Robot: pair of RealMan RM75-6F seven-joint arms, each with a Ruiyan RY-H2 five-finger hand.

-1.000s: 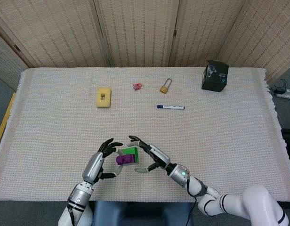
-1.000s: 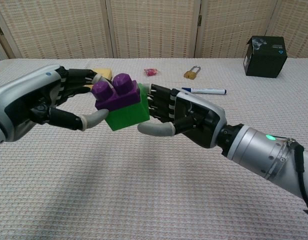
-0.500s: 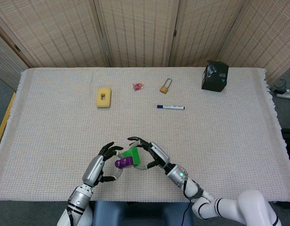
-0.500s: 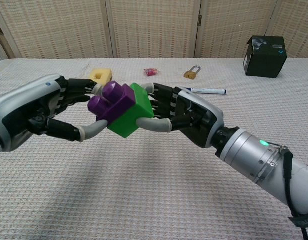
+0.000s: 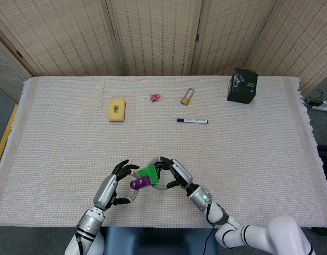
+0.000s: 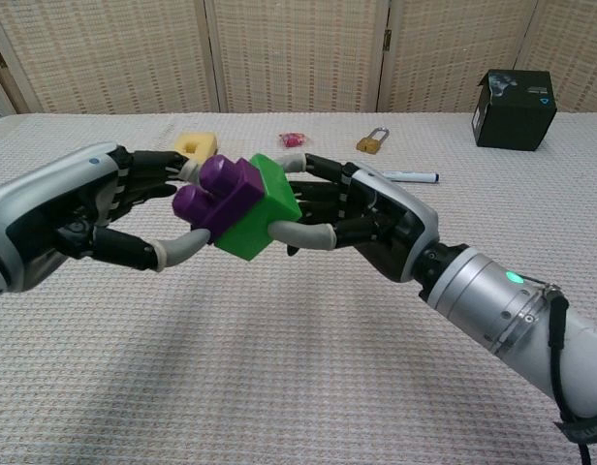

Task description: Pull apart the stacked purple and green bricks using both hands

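The purple brick (image 6: 213, 193) and the green brick (image 6: 265, 208) are still joined, tilted, and held in the air above the table's near edge. My left hand (image 6: 114, 208) grips the purple brick from the left between thumb and fingers. My right hand (image 6: 361, 215) grips the green brick from the right, thumb on its near side and fingers over its far side. From the head view the purple brick (image 5: 137, 183) and green brick (image 5: 150, 173) show between the left hand (image 5: 114, 183) and the right hand (image 5: 174, 174).
A yellow sponge block (image 5: 117, 109), a small red object (image 5: 155, 97), a brass padlock (image 5: 186, 98), a blue marker (image 5: 192, 121) and a black box (image 5: 242, 85) lie further back on the woven tablecloth (image 5: 259, 149).
The joined bricks have tilted further, green end up and to the right. My right hand's fingers have wrapped more closely around the green brick. Both hands are about where they were.
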